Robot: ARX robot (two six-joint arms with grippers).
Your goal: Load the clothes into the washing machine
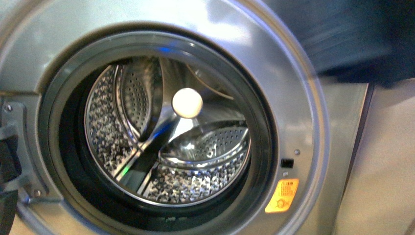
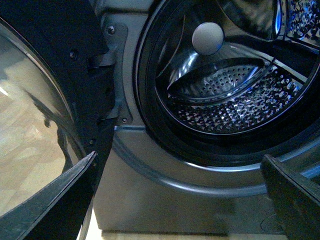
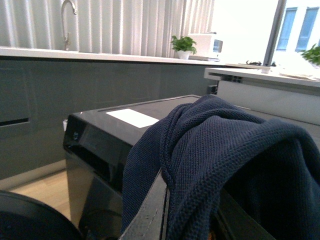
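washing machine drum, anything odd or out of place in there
A pale round ball-like object shows at the drum's centre in the silver-grey front-loading washing machine; I cannot tell if it is loose or fixed. Nothing looks spilled or damaged.

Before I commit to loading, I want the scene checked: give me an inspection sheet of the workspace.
Surface: wooden floor, only a small patch shows.
Job's things: washing machine with its door swung open; drum holds no laundry; clothes, a navy knit, hang from the right tool.
Clutter: pale round piece at the drum's centre; cannot tell whether it is loose.
Grippers: left tool open and empty, facing the porthole; right tool shut on the clothes.
Cables: nothing seen.
Surroundings: black appliance, counter with tap, potted plant, window.
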